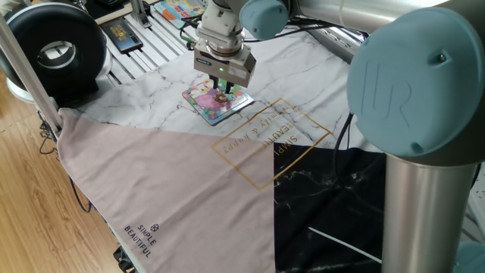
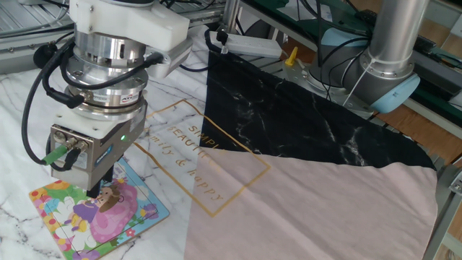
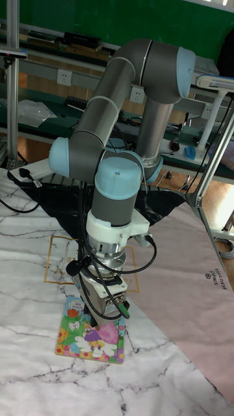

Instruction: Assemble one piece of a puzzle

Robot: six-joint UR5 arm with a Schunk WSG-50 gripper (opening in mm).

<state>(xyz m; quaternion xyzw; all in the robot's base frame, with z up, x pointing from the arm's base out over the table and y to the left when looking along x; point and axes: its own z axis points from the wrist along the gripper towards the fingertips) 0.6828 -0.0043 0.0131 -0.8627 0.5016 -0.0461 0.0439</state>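
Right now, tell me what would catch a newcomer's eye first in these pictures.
The bright cartoon puzzle in pink, green and yellow stands out on the white marble-print part of the cloth, near the gold lettering. Directly above it hangs the pincer, its fingertips low over the board; whether it holds anything cannot be told. In one fixed view the arm's big pale-blue joint cap fills the right foreground.
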